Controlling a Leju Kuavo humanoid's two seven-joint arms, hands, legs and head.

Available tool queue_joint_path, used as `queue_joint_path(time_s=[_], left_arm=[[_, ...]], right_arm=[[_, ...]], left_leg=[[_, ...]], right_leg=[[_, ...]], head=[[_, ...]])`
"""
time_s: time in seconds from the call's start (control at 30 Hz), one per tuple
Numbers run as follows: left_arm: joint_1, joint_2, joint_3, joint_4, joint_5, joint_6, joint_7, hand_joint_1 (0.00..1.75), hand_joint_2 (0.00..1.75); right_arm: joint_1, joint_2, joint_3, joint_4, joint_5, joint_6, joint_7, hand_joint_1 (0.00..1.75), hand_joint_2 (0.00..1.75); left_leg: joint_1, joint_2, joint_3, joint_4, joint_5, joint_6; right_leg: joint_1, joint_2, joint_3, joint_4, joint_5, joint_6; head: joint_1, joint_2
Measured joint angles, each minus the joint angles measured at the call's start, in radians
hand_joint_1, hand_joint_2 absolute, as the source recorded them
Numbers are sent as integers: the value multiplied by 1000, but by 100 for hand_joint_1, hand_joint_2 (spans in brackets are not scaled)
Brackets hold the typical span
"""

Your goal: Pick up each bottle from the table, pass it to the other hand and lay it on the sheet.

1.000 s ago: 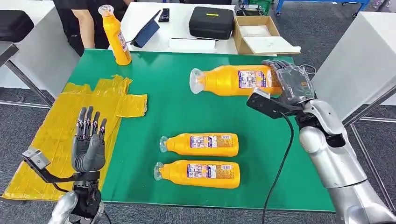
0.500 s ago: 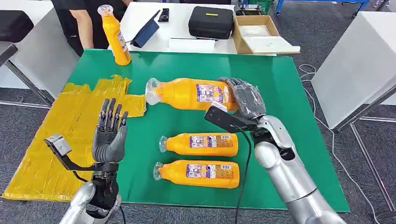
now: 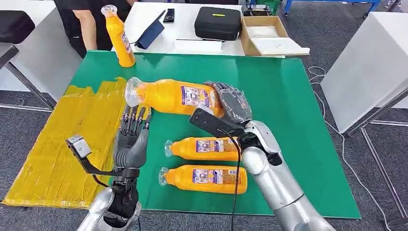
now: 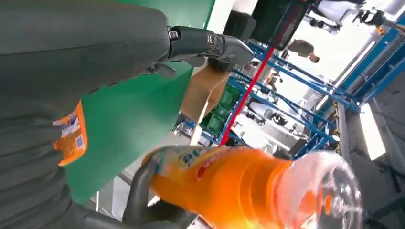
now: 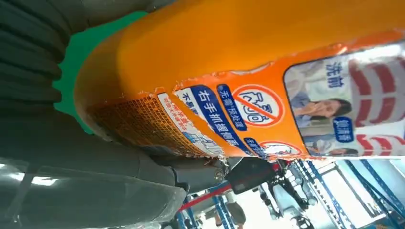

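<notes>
Orange bottle point(image 3: 173, 97) is off the table in the head view, held sideways by the right hand point(image 3: 233, 102), whose fingers wrap its base end; the clear cap end points toward the yellow sheet point(image 3: 62, 144). Left hand point(image 3: 132, 139) is raised just beneath the cap end, fingers straight, spread and pointing up, holding nothing; fingertips sit right at the bottle neck, cannot tell if they touch it. Two more bottles lie flat on the green table point(image 3: 288, 106) in front of the robot, the nearer bottle point(image 3: 204, 178) just beside the farther bottle point(image 3: 207, 148), caps toward the sheet. An upright bottle point(image 3: 119, 36) stands at the far left corner of the green surface. White table behind carries a black case point(image 3: 217, 22) and a cardboard box point(image 3: 265, 34); a person point(image 3: 86, 24) in a dark top stands at the far left. Left wrist view: grey thumb and dark fingers point(image 4: 210, 44) stretched out, unclenched, with the held bottle point(image 4: 248, 186) blurred close by. Right wrist view: bottle label and orange body point(image 5: 248, 71) pressed against the grey fingers point(image 5: 95, 162) curled around it.
</notes>
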Motion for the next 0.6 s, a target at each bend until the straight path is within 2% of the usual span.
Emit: queue_joint_path(time_s=[0.33,0.6], left_arm=[[-10,-17,-18,0,-20,12,2,0,175],[-33,-45,-49,-1,-138,91,-18,0,175]], right_arm=[[0,12,-5,14,0,0,0,175,175],[-6,43,-10,50,61,14,20,175,175]], left_leg=[[0,0,0,0,0,0],[0,0,0,0,0,0]], right_leg=[[0,0,0,0,0,0],[0,0,0,0,0,0]], head=[[0,0],[0,0]])
